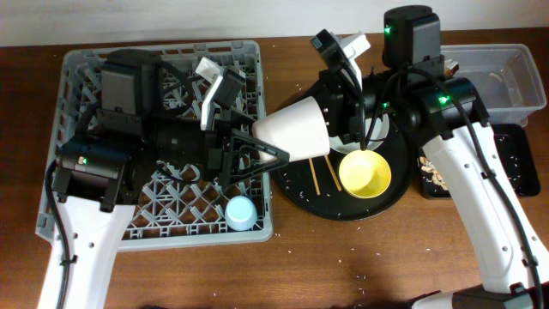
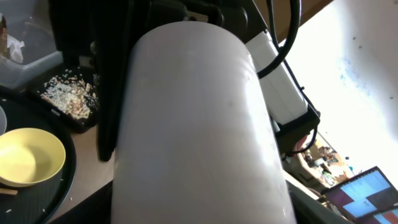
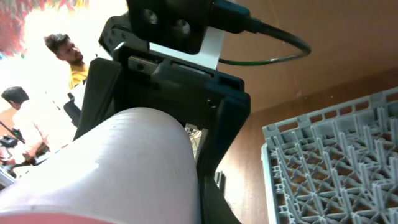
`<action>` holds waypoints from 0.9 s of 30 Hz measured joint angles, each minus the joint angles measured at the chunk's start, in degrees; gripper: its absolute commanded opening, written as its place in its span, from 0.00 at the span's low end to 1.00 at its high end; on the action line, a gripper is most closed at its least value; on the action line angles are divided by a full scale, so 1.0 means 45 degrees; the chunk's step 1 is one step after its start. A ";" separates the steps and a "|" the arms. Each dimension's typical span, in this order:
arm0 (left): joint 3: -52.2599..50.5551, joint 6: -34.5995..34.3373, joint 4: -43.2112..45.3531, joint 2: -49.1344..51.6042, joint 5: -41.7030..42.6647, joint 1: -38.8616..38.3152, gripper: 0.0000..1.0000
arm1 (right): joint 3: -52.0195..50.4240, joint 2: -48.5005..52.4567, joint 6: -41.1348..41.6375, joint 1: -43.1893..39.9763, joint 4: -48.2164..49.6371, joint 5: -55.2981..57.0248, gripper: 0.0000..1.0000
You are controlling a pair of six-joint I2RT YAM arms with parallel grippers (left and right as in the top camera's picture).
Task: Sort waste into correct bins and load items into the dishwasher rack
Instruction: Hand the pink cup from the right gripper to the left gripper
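Overhead: blue cup sits in the near corner of the rack. White cup hangs tilted on its side over the gap between rack and round tray. Left gripper is at its near-left rim, right gripper at its far-right. Left gripper is part open; can't tell how far the right is closed. White cup is probably stiff, smooth and slippery, so pinch the rim. Wood table is crumb-strewn. Pegs are open left of the blue cup.

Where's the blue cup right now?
Overhead view: the blue cup sits in the dishwasher rack's lower-right corner, with the round black tray to its right.
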 measured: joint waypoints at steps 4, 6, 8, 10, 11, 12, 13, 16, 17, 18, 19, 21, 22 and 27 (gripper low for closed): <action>0.0000 -0.0005 -0.0005 -0.0005 0.0000 0.0005 0.64 | 0.0000 0.0000 0.0369 0.0063 0.0005 0.0117 0.04; 0.0000 -0.0019 0.0141 -0.0005 -0.0005 0.0005 0.64 | 0.0000 0.0000 0.0432 0.0078 0.0000 0.0121 0.04; 0.0000 -0.0078 0.0355 -0.0005 -0.0010 0.0005 0.59 | 0.0005 0.0000 0.0529 0.0073 -0.0044 0.0121 0.04; -0.0015 -0.0175 0.0641 -0.0005 -0.0049 0.0005 0.58 | 0.0058 0.0000 0.0593 0.0049 -0.0058 0.0185 0.04; -0.0024 -0.0219 0.0806 -0.0005 -0.0049 0.0005 0.59 | 0.0073 0.0000 0.0597 0.0044 -0.0078 0.0209 0.04; -0.0039 -0.0296 0.0967 -0.0005 -0.0049 0.0005 0.60 | 0.0126 0.0000 0.0597 0.0019 -0.0083 0.0262 0.04; -0.0058 -0.0321 0.1132 -0.0005 -0.0049 0.0005 0.68 | 0.0155 0.0000 0.0612 0.0010 -0.0083 0.0301 0.04; -0.0087 -0.0534 0.1651 -0.0005 -0.0029 0.0005 0.79 | 0.0170 -0.0024 0.0661 0.0000 -0.0121 0.0316 0.04; -0.0092 -0.0685 0.1778 -0.0005 0.0029 0.0000 0.81 | 0.0170 -0.0024 0.0656 0.0000 -0.0092 0.0364 0.04; -0.0107 -0.0801 0.1894 -0.0005 0.0063 0.0000 0.87 | 0.0170 -0.0024 0.0661 0.0000 -0.0068 0.0403 0.04; -0.0112 -0.0894 0.1977 -0.0005 0.0107 0.0000 0.95 | 0.0194 -0.0024 0.0656 -0.0010 -0.0073 0.0452 0.04; -0.0126 -0.1073 0.2084 -0.0005 0.0194 -0.0015 0.90 | 0.0228 -0.0024 0.0661 -0.0015 -0.0102 0.0612 0.04; -0.0131 -0.1117 0.2089 -0.0015 0.0189 -0.0024 0.81 | 0.0228 -0.0024 0.0656 -0.0015 -0.0102 0.0636 0.04; -0.0160 -0.1248 0.2283 -0.0005 -0.0010 -0.0034 0.67 | 0.0287 -0.0087 0.0665 -0.0015 -0.0102 0.0539 0.04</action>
